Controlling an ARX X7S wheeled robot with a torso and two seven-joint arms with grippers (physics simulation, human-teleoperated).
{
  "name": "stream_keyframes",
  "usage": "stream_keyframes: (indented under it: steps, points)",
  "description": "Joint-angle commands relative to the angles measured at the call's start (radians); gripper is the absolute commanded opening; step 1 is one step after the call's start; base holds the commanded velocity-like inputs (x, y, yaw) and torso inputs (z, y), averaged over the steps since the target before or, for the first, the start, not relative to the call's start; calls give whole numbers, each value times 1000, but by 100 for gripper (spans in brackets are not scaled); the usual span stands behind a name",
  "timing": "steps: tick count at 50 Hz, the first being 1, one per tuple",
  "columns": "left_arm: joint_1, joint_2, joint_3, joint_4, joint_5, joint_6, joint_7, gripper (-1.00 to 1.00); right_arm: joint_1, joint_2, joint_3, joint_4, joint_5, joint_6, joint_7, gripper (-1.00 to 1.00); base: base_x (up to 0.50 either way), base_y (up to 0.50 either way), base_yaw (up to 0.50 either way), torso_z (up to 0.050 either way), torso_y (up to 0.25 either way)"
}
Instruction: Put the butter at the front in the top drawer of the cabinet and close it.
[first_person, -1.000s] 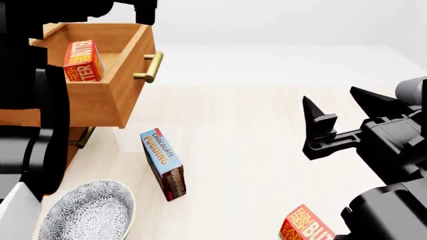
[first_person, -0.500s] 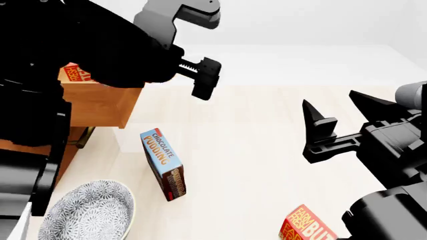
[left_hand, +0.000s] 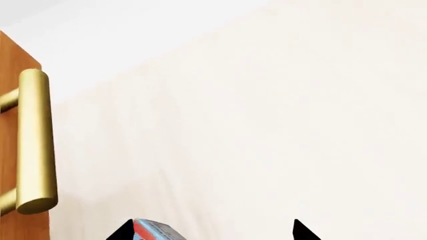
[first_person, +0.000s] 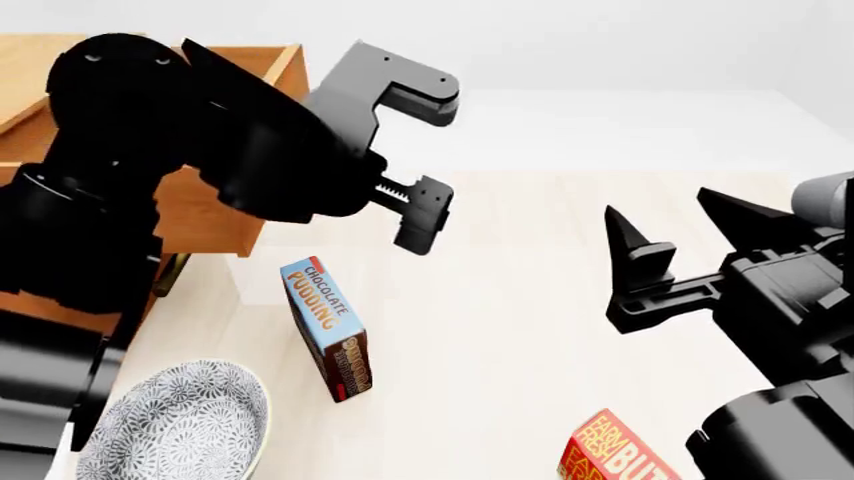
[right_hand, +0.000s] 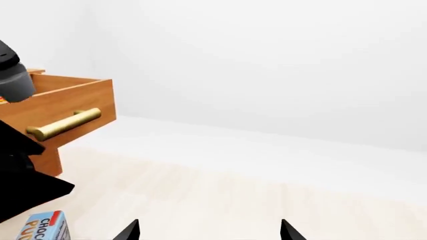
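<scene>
Left gripper (first_person: 420, 160), jaws wide and empty, sits at three o'clock of the open top drawer (first_person: 220, 215), nearest it.

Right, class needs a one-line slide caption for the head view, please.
Open left gripper in front of the pulled-out top drawer, pudding box and bowl below; empty right gripper waits.

Light brown wood top drawer (first_person: 214, 215) w/ brass handle (left_hand: 35, 142), blue-and-brown pudding box (first_person: 327, 328) with white/orange lettering, red-orange butter box (first_person: 614, 452) yellow-lettered, bowl (first_person: 180, 425) grey-white speckled pattern, black grippers, pale cream floor (first_person: 507, 290).
</scene>
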Motion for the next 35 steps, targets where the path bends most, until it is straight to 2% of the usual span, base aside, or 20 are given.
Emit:
stream_keyframes:
  steps: [1, 10, 35]
  points:
    - [20, -23, 43, -23, 7, 35, -1, 100, -5, -2, 1, -1, 1, 0, 0, 100, 0, 0, 0, 0, 0]
    - [17, -65, 54, -31, 18, 44, -26, 100, -7, -1, 0, 0, 1, 0, 0, 100, 0, 0, 0, 0, 0]
    - [-1, -149, 95, -123, 94, 102, 4, 100, -7, -2, -5, -13, 0, 0, 0, 100, 0, 0, 0, 0, 0]
